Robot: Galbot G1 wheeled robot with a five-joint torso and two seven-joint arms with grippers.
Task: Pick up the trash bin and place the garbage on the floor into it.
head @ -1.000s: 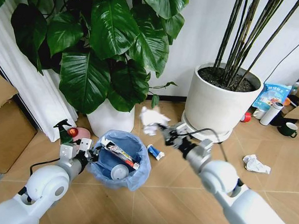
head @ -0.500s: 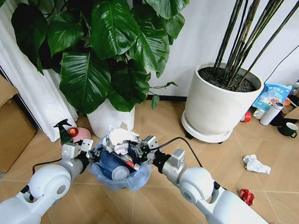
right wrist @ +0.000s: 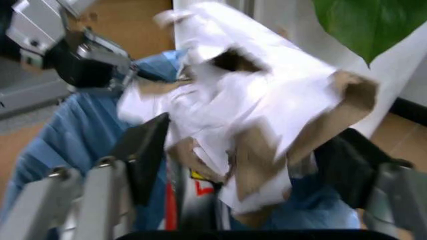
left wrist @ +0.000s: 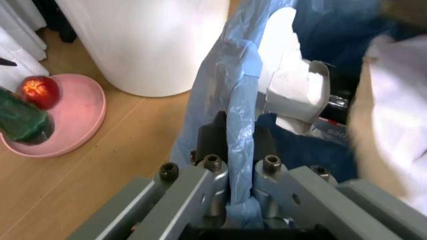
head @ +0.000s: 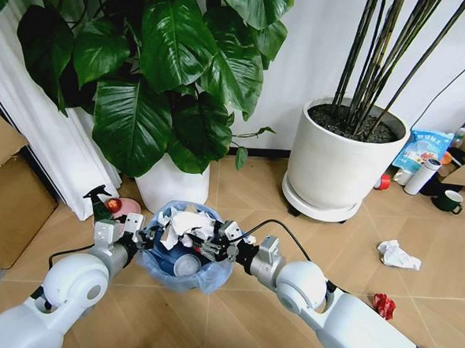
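Tan chevron floor point(head: 288, 304) spreads under everything I see, with the trash bin point(head: 183, 250) as my reference, held up off it. Behind the bin stands a white pot point(head: 171, 188) carrying a big-leafed plant, and farther to the bin's right a larger white pot point(head: 337, 165) with bare stalks. My left hand point(head: 138, 235) is at the bin's left rim, fingers point(left wrist: 212, 135) pinched narrow on the blue bag and rim between them. My right hand point(head: 212, 244) reaches over the bin's mouth from its right side, its jaws spread wide around a torn piece of white-and-brown cardboard point(head: 184, 221) that sits at the top of the bin. Well right of the bin, a white tissue point(head: 397, 254) and a red wrapper point(head: 382, 304) lie on the floor.
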